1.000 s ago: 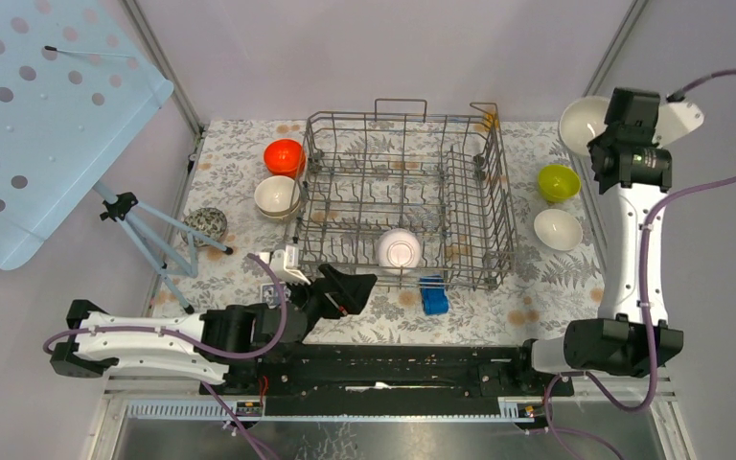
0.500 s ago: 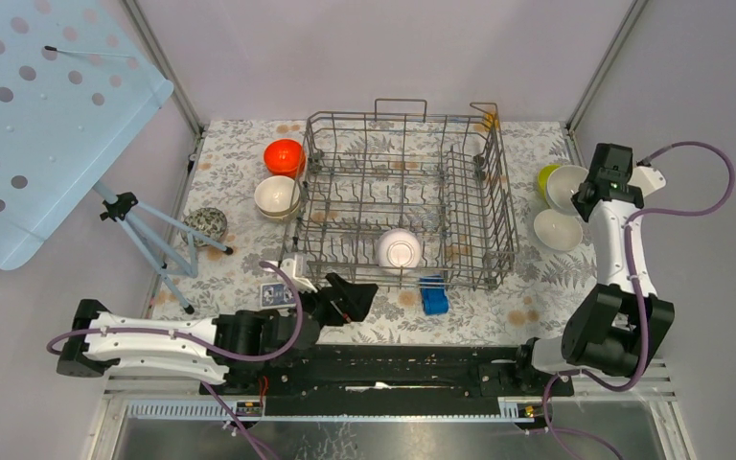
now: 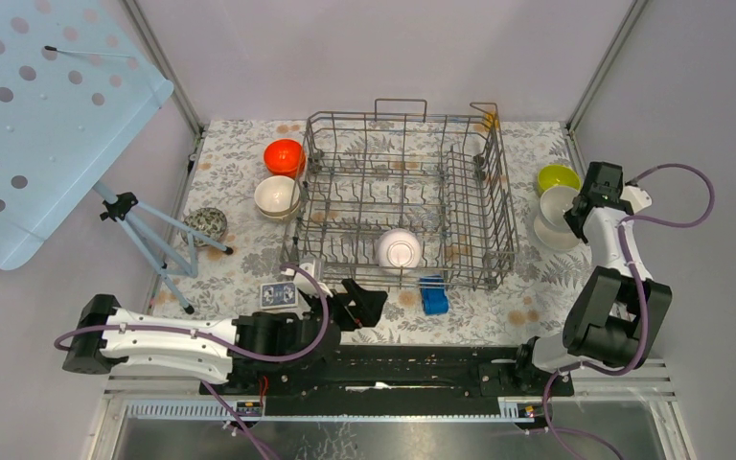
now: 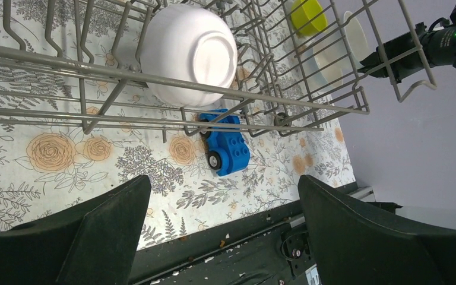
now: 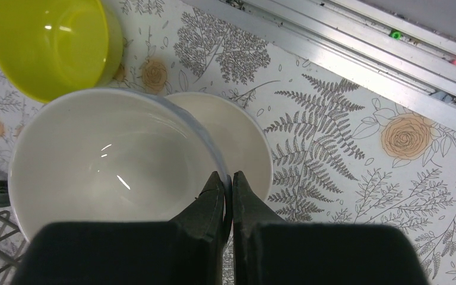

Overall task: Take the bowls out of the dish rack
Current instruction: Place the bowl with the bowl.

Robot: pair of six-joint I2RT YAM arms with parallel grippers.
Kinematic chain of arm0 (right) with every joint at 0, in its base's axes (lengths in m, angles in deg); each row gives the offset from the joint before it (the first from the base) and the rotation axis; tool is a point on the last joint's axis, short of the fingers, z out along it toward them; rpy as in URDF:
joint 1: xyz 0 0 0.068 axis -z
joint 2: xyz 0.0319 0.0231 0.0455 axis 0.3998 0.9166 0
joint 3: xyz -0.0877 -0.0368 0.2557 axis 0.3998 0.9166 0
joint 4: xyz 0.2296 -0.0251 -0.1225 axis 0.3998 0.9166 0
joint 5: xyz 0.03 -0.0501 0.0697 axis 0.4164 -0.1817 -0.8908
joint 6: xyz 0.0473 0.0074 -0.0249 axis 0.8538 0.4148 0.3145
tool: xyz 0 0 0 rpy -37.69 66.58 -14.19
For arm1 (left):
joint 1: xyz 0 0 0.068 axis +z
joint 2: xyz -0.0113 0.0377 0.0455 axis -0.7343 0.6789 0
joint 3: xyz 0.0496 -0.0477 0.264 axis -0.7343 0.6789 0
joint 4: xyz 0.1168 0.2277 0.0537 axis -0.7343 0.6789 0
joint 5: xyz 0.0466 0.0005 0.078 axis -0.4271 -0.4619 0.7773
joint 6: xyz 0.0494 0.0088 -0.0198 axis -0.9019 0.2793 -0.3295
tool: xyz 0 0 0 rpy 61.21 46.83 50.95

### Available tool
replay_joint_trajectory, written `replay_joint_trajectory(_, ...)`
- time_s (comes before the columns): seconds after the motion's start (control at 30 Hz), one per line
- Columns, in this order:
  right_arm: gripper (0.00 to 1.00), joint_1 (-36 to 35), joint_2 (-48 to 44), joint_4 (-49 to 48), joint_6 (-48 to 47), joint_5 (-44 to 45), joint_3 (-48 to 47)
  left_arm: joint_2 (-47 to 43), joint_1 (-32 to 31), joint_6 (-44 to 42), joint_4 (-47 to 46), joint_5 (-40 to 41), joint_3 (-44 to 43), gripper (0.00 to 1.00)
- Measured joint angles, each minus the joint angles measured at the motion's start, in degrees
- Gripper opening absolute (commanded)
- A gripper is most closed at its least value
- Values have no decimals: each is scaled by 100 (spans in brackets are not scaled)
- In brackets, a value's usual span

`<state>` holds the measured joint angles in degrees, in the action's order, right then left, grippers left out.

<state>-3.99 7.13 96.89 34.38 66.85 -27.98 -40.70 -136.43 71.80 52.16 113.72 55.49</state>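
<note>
The grey wire dish rack [image 3: 504, 206] fills the centre of the top view on the flowered cloth [image 3: 556, 278]. Only one bowl sits in it, low in the rack's near row: the white racked bowl [image 4: 187, 53], propped on edge between tines with its base turned toward the bottom of the frame, which is likely why it stays put. Just below it in the top view, the left gripper [image 4: 222, 184] has its fingers spread wide and holds nothing. It is pointed at that bowl, probably lined up to take it. At the right edge the right gripper [image 5: 228, 184] has its fingers pressed together on the thin rim of the held bowl [image 5: 107, 160], white and mouth-up. A rim pinch suits a bowl too wide to span. It hangs over the resting bowl [image 5: 243, 136], also white, apparently to be nested there, though I cannot tell whether the two touch. Just beside them, toward the top, is the yellow-green bowl [image 5: 47, 47]. Left of the rack stand the orange-red bowl [image 3: 284, 156] and the two stacked beige bowls [image 3: 277, 196]. That makes seven bowls in sight: three white, one yellow-green, one orange-red, two beige, six of them outside the rack. Smaller things number one each: a blue toy car [image 4: 228, 148], a speckled ball [image 3: 207, 223] and a pack of cards [image 3: 275, 294].
</note>
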Motion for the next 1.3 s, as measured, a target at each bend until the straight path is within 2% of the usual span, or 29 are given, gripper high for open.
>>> replay_joint_trajectory(0.37, 0, 74, 0, -186, 4, -92, 291, 136, 0, 356, 162, -90, 0, 99)
replay_joint_trajectory(1.2, 0, 118, 205, -376, 0, -170, 511, 291, 0, 492, 195, -192, 0, 99)
replay_joint_trajectory(1.3, 5, 120, 249, -378, 0, -168, 511, 295, 0, 492, 190, -199, 0, 99)
